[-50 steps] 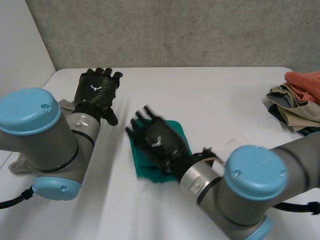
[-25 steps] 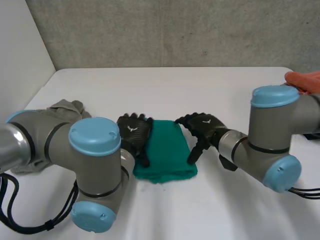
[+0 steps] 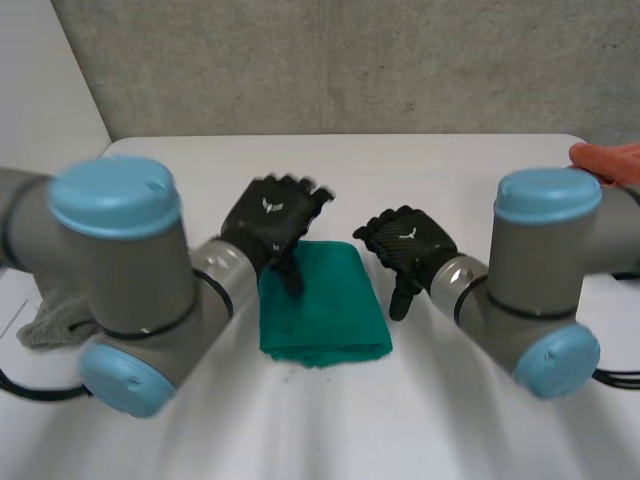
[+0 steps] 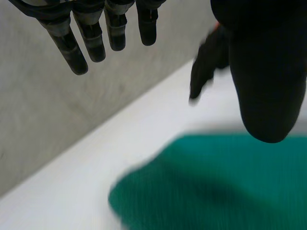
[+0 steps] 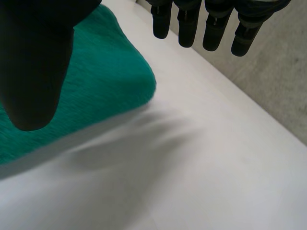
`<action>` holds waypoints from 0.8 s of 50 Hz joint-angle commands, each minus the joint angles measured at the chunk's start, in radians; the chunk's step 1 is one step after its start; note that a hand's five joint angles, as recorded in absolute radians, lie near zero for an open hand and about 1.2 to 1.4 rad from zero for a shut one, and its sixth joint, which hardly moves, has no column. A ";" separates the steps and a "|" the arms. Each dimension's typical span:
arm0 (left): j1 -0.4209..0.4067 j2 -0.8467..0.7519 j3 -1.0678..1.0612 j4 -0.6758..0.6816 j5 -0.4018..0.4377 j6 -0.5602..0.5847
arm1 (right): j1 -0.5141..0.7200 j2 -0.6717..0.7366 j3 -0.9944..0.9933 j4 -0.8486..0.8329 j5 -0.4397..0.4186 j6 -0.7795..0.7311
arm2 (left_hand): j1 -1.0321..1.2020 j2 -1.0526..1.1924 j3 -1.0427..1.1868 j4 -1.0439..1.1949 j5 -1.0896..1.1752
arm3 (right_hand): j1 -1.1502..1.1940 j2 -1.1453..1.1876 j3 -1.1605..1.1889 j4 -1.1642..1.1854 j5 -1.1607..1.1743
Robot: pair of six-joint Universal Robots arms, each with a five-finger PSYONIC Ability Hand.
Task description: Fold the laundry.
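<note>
A folded green cloth (image 3: pixel 322 304) lies in the middle of the white table (image 3: pixel 400 180). My left hand (image 3: pixel 272 222) hovers over the cloth's far left corner, fingers straight and apart, holding nothing. My right hand (image 3: pixel 404 245) is just to the right of the cloth's far right corner, also open and empty. In the left wrist view the green cloth (image 4: pixel 216 187) lies below the thumb (image 4: pixel 264 72), with the fingers (image 4: pixel 91 33) spread above it. In the right wrist view the green cloth (image 5: pixel 100 91) lies under the thumb (image 5: pixel 36 62), its corner beneath the fingers (image 5: pixel 216 24).
A grey crumpled garment (image 3: pixel 50 310) lies at the table's left edge behind my left arm. A pile with an orange cloth (image 3: pixel 610 160) sits at the far right edge. The grey wall (image 3: pixel 350 60) rises behind the table.
My left hand has moved to above the cloth's far left corner. My right hand has shifted away from the cloth. The cloth stays folded.
</note>
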 commanded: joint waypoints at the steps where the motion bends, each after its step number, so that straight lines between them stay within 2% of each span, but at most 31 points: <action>1: 0.041 0.118 0.019 -0.078 0.291 -0.021 | 0.095 -0.084 0.270 -0.261 0.000 0.000 | 0.044 0.028 0.022 0.032 0.012 | -0.055 -0.041 -0.038 -0.036 -0.047; 4: 0.048 0.131 0.033 -0.106 0.345 -0.039 | 0.131 -0.079 0.359 -0.384 -0.003 -0.013 | 0.041 0.025 0.019 0.029 0.009 | -0.055 -0.041 -0.038 -0.036 -0.047; 11: 0.050 0.124 0.044 -0.106 0.345 -0.045 | 0.144 -0.017 0.421 -0.574 0.007 -0.089 | 0.029 0.013 0.007 0.017 -0.003 | -0.055 -0.041 -0.038 -0.036 -0.047; 22: 0.047 0.098 0.050 -0.104 0.345 -0.047 | 0.138 0.062 0.345 -0.598 -0.004 -0.113 | 0.029 0.013 0.007 0.017 -0.003 | -0.055 -0.041 -0.038 -0.036 -0.047; 27: 0.049 0.096 0.051 -0.104 0.345 -0.047 | 0.138 0.077 0.315 -0.601 -0.006 -0.109 | 0.032 0.016 0.010 0.020 0.000 | 0.131 0.144 0.148 0.149 0.139; 33: 0.049 0.101 0.053 -0.104 0.345 -0.047 | 0.138 0.089 0.275 -0.604 -0.019 -0.104 | 0.035 0.019 0.013 0.023 0.003 | 0.207 0.221 0.225 0.226 0.216; 36: 0.050 0.104 0.053 -0.104 0.345 -0.048 | 0.138 0.108 0.250 -0.604 -0.026 -0.098 | 0.035 0.019 0.013 0.023 0.003 | 0.404 0.417 0.421 0.422 0.412; 37: 0.050 0.104 0.053 -0.104 0.345 -0.048 | 0.136 0.123 0.234 -0.604 -0.038 -0.098 | 0.035 0.019 0.013 0.023 0.003 | 0.756 0.770 0.773 0.775 0.764; 38: 0.050 0.105 0.053 -0.104 0.345 -0.048 | 0.136 0.131 0.226 -0.604 -0.045 -0.098 | 0.035 0.019 0.013 0.023 0.003 | 0.975 0.988 0.992 0.993 0.983; 39: 0.052 0.105 0.053 -0.104 0.345 -0.048 | 0.136 0.135 0.220 -0.604 -0.055 -0.098 | 0.035 0.019 0.013 0.023 0.003 | 1.165 1.178 1.182 1.183 1.173; 40: 0.052 0.105 0.053 -0.106 0.345 -0.048 | 0.136 0.140 0.212 -0.604 -0.062 -0.098 | 0.035 0.019 0.013 0.023 0.003 | 1.167 1.180 1.184 1.185 1.175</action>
